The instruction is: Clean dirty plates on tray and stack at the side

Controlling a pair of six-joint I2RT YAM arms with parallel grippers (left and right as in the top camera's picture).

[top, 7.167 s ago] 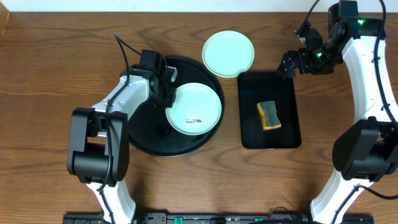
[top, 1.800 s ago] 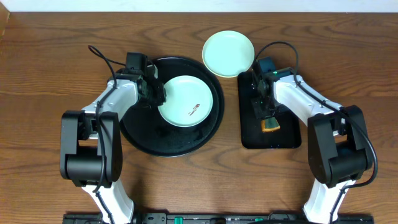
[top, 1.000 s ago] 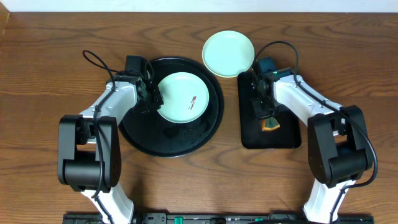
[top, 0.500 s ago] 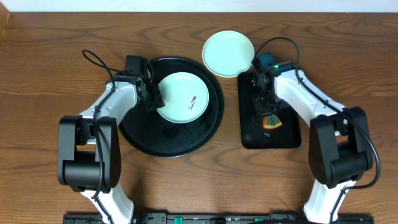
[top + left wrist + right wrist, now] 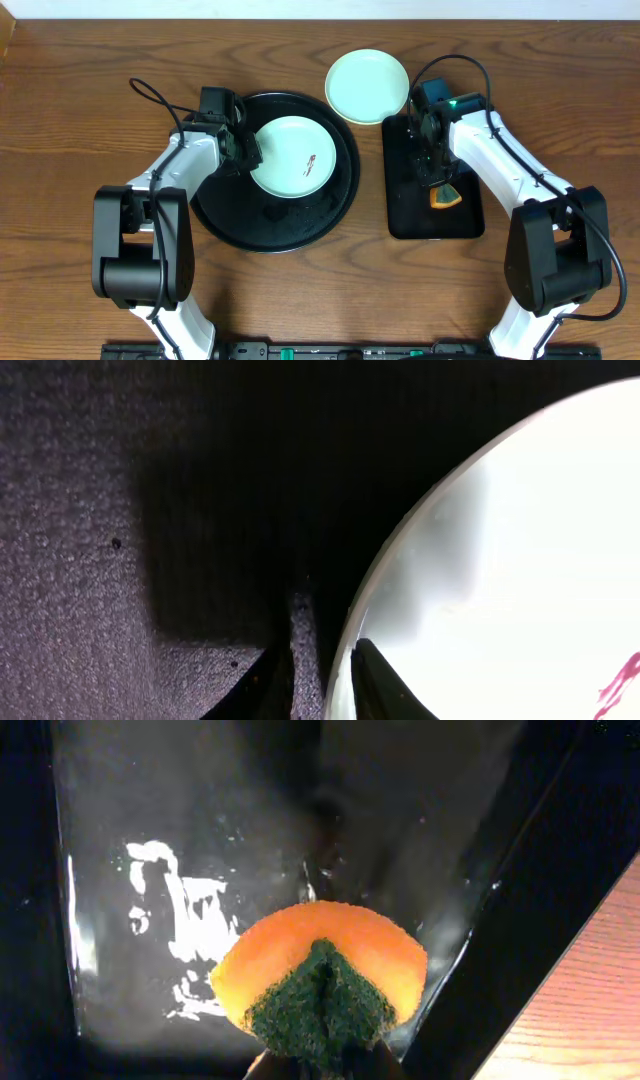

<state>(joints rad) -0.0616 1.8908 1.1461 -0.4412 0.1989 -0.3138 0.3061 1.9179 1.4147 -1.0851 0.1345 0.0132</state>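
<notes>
A pale plate [image 5: 290,155] with a reddish smear [image 5: 312,163] sits in the upper part of the round black tray [image 5: 270,220]. My left gripper [image 5: 245,152] is part open at this plate's left rim. In the left wrist view the rim [image 5: 345,650] runs between the two fingers, one finger [image 5: 378,682] over the plate's face and the other outside it. A second pale plate [image 5: 367,86] lies on the table beyond the tray. My right gripper [image 5: 438,180] is shut on an orange-and-green sponge [image 5: 320,975], squeezed and held just above the rectangular tray.
The small black rectangular tray [image 5: 405,215] lies right of the round tray, its glossy floor wet in the right wrist view. Bare wooden table [image 5: 330,290] surrounds both trays. The left arm's cable loops at the far left.
The right arm has come down and swung slightly left, and now has the sponge pinched in it. The left gripper stays at the smeared plate's rim, and the plate has shifted slightly up in the tray.
</notes>
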